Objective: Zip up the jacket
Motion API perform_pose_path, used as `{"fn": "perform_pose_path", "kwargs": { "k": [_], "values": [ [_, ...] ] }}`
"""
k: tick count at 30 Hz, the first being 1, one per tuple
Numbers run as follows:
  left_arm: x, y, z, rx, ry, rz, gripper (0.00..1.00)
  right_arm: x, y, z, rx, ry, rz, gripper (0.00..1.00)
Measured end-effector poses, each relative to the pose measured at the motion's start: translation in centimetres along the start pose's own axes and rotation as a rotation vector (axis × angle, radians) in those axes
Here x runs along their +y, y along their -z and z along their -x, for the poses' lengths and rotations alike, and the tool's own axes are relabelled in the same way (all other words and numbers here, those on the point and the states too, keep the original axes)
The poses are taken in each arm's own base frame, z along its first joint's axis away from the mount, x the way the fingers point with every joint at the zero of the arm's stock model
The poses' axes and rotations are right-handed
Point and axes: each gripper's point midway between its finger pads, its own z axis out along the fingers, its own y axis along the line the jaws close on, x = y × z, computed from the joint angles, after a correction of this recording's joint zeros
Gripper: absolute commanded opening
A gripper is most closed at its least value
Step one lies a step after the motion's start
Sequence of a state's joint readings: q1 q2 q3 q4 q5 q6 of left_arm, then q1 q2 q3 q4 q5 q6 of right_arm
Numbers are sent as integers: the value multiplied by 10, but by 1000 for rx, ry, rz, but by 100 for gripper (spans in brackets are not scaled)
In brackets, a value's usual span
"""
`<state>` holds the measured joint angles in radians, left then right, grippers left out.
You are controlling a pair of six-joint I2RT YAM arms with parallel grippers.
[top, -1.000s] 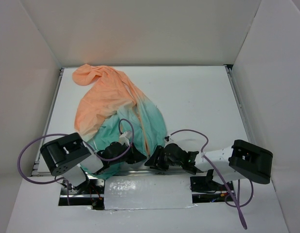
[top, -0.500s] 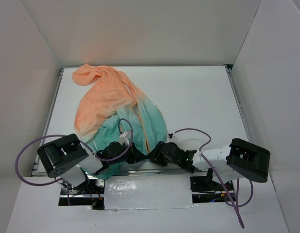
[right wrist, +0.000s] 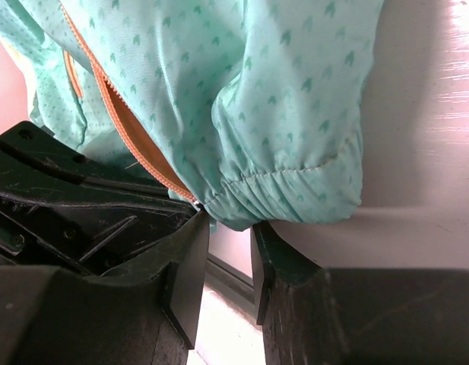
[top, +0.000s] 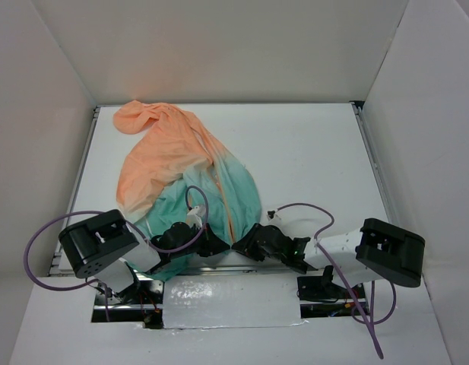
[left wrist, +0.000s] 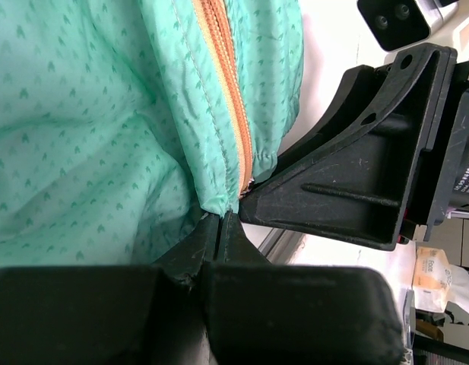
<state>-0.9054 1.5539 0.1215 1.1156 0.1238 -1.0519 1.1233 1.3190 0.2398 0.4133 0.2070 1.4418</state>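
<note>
1. Since zipping needs the base anchored, the L gripper (left wrist: 219,225) is clamped on the thin peach-to-teal hooded fabric jacket (top: 181,163) at the lower end of its orange front zipper (left wrist: 223,76).
2. R gripper (right wrist: 228,247): just beside that end, fingers apart, nothing pinched; prob. lining up on the slider (not visible).
3. Jacket lies on white table (top: 310,152), hood (top: 139,118) farthest from zipper end, teal hem (right wrist: 295,190) at it.

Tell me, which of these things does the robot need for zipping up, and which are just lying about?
Part of the job: jacket; orange zipper; left gripper, pinching the hem corner; right gripper, at the hem.

Just there: purple cables; shiny wrapped pad at the near edge.
</note>
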Motion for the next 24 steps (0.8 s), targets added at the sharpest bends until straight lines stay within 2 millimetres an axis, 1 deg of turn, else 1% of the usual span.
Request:
{"fn": "perform_pose_path", "kwargs": {
  "k": [3, 6, 10, 13, 24],
  "values": [
    [0, 0, 0, 1, 0, -1, 0, 0, 0, 0, 0, -1, 7, 35],
    [-1, 0, 0, 2, 0, -5, 0, -1, 2, 0, -1, -9, 29, 38],
    [-2, 0, 0, 0, 0, -11, 0, 2, 3, 0, -3, -22, 65, 48],
    [-1, -1, -1, 4, 1, -8, 0, 6, 5, 0, 0, -26, 90, 51],
    [-3, -1, -1, 3, 0, -21, 0, 5, 8, 0, 0, -46, 135, 48]
  ]
}}
